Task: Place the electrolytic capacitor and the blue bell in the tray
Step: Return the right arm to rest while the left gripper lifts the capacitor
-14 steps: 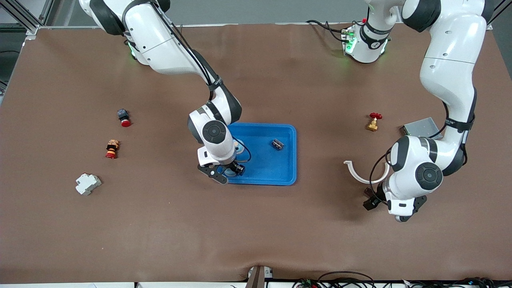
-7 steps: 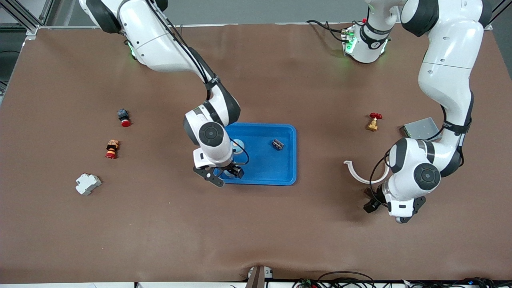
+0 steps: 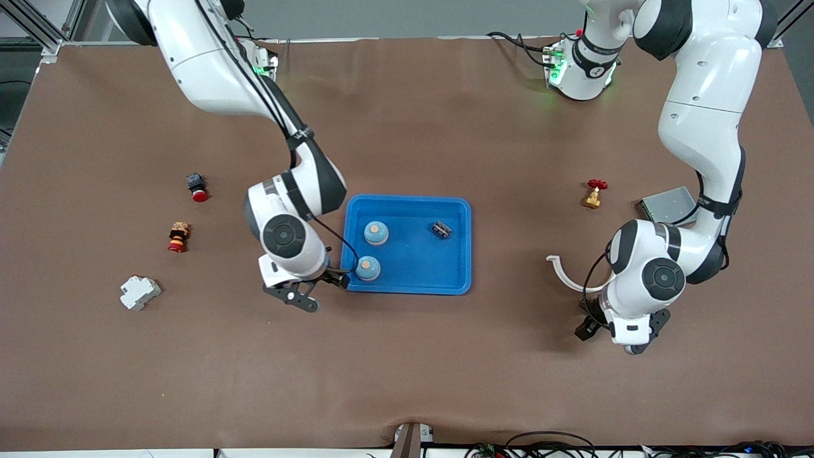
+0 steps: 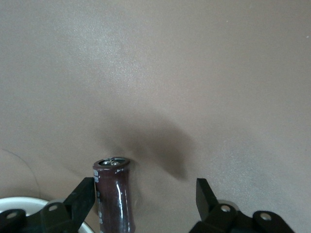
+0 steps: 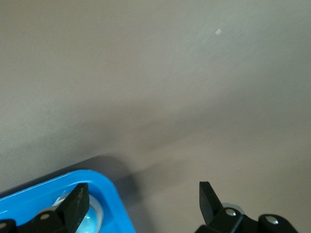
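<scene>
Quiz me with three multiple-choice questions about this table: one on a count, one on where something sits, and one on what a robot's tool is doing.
1. How many blue bells lie in the tray?
A. one
B. two
C. four

2. Where is the capacitor?
A. in the tray
B. beside the red valve
C. lying on the table between the fingers of the left tool

3. What state is the right tool in?
A. open and holding nothing
B. shut on a bell
C. shut on the white block

Answers:
1 B: the front view shows two bells side by side in the tray.
2 C: the left wrist view shows it lying on its side between the spread fingers.
3 A: the right wrist view shows only bare table between its spread fingers, by the tray's corner.
</scene>
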`<state>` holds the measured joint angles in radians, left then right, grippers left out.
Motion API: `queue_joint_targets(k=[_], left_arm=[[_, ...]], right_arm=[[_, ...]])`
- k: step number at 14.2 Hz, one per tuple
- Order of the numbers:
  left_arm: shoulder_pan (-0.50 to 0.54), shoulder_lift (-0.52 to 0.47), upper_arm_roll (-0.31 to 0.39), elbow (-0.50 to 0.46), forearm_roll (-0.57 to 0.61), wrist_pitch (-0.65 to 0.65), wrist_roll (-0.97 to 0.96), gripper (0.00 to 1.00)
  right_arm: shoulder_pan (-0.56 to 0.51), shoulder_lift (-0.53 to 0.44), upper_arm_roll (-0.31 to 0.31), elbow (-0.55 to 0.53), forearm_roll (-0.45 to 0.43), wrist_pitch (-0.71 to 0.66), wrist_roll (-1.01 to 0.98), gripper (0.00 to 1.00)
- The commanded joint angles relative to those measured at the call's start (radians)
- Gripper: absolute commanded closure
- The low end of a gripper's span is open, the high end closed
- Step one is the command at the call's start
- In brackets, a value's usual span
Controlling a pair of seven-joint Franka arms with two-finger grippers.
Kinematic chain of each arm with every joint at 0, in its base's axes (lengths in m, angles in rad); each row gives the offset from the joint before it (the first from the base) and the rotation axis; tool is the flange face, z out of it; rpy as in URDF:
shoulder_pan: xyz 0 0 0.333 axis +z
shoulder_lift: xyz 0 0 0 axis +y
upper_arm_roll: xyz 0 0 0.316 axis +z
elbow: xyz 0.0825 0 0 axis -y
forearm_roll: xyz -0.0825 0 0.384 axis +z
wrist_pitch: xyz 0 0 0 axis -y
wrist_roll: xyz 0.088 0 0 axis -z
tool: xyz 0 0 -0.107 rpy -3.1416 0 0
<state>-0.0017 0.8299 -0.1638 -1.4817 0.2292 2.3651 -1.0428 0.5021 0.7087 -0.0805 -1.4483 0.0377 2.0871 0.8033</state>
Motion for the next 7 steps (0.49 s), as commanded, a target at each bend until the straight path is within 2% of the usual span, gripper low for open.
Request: queue_joint_targets(k=[1, 3, 5, 7], left_arm=[[-0.006, 0.006, 0.012, 0.014, 0.024, 0.010, -0.017, 0.55], [-0.001, 0.005, 0.010, 0.014, 0.024, 0.010, -0.013, 0.74], [-0.003, 0.005, 0.012, 0.014, 0.024, 0.010, -0.013, 0.83], [-0.003, 0.005, 0.012, 0.014, 0.024, 0.010, -0.013, 0.94]], right_arm=[[-0.065, -0.116, 0.018, -0.116, -0.012, -0.012, -0.125, 0.00], [-0.118, -0.190, 0.018, -0.180, -0.012, -0.028, -0.238, 0.00], [-0.169, -0.277, 0.016, -0.227, -0.012, -0.100, -0.372, 0.00], [-0.246, -0.351, 0.018, -0.224, -0.012, -0.214, -0.514, 0.00]])
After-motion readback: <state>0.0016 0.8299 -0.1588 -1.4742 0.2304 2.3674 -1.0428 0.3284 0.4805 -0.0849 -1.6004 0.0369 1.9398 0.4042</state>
